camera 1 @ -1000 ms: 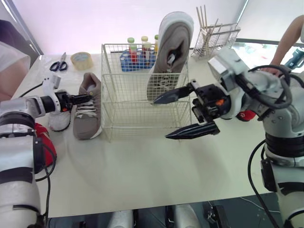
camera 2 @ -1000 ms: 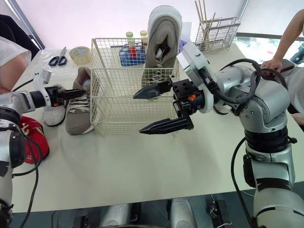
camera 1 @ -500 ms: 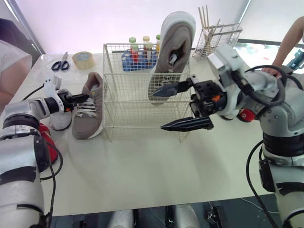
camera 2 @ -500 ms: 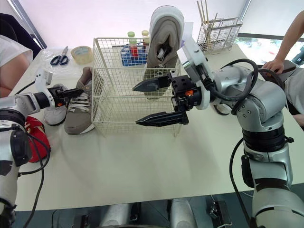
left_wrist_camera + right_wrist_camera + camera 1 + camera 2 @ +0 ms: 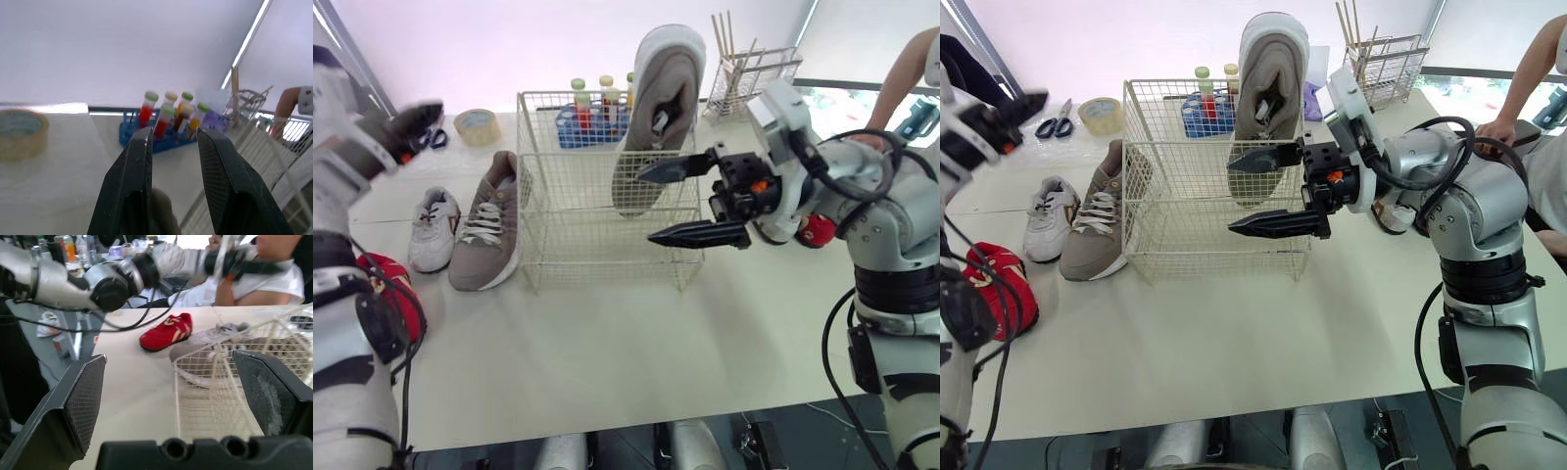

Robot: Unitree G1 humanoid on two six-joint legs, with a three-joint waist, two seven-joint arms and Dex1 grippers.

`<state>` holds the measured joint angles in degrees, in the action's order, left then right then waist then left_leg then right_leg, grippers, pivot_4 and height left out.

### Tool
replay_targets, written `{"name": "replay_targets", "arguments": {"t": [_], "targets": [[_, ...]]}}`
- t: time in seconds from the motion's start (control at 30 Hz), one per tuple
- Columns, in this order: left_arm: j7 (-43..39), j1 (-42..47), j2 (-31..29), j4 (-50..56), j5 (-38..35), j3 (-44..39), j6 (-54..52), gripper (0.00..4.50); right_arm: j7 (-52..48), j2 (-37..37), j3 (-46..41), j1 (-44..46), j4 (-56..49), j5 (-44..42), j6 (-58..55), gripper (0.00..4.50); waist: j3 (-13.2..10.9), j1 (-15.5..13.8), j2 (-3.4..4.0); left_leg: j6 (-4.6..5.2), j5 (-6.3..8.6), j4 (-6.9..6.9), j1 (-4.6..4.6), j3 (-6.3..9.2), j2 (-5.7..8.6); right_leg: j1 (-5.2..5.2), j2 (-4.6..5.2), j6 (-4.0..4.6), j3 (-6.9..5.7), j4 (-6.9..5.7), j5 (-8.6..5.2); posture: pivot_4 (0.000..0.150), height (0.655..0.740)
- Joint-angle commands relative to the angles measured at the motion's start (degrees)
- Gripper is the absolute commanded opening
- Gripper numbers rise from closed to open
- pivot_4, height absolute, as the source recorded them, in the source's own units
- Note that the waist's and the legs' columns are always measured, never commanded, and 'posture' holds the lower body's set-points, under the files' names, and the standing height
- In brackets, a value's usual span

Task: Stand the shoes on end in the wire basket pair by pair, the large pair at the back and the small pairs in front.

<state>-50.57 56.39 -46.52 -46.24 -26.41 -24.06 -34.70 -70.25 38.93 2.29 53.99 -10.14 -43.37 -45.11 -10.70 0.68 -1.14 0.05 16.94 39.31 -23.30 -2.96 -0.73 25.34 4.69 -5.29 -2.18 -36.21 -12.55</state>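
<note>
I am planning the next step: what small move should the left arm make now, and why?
Probably lower the left gripper toward the grey shoe lying beside the wire basket. Its mate already stands on end at the basket's back, and the left gripper is only slightly open, raised and empty.

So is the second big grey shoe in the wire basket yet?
No, the grey shoe lies flat on the table outside the wire basket, on its left side, beside the small white shoe.

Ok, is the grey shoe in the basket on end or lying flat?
On end: the large grey shoe stands upright in the wire basket, rising well above its rim.
</note>
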Motion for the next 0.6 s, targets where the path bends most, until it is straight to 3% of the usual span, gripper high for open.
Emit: {"name": "replay_targets", "arguments": {"t": [0.03,0.13,0.17,0.37,0.6], "targets": [[-5.2,-0.9,-1.0,0.2,1.4,4.3,-2.1,2.62,-0.7,-0.7,0.1,1.9,0.6,0.8,1.9,4.5,0.0,0.0,-0.01,0.0,0.0,0.0,0.0,-0.01,0.0,0.0,-0.01,0.0,-0.01,0.0,0.0,0.15,0.74],[-9.0,0.5,-1.2,-5.4,4.1,7.7,-0.1,4.19,-1.2,-0.5,0.2,2.1,0.9,1.1,2.2,4.5,0.0,-0.2,-0.02,-0.01,-0.01,0.0,-0.04,0.02,0.01,0.0,-0.02,0.0,-0.04,0.0,0.0,0.15,0.74],[-9.1,1.7,-1.1,-8.4,5.6,8.8,1.4,4.47,-1.5,0.0,0.0,2.2,0.8,0.9,2.0,4.5,0.0,-0.2,-0.02,-0.01,-0.01,0.0,-0.04,0.01,0.03,-0.01,-0.01,0.0,-0.04,0.0,0.0,0.15,0.74],[-8.3,9.1,0.2,-23.6,12.6,13.0,7.5,4.47,-8.3,9.6,-3.7,4.4,-4.0,-7.9,-7.4,4.5,0.0,-0.2,-0.03,0.01,0.01,0.0,-0.09,0.0,0.08,-0.01,0.01,0.0,-0.05,0.08,0.0,0.15,0.74],[-5.7,12.4,1.9,-29.0,15.5,12.2,10.0,4.47,-9.7,17.0,-4.6,6.8,-8.0,-10.4,-10.9,4.5,0.0,0.1,-0.05,0.12,0.07,0.0,-0.07,0.0,0.0,0.01,0.01,0.0,-0.07,0.07,0.0,0.15,0.74]]}}
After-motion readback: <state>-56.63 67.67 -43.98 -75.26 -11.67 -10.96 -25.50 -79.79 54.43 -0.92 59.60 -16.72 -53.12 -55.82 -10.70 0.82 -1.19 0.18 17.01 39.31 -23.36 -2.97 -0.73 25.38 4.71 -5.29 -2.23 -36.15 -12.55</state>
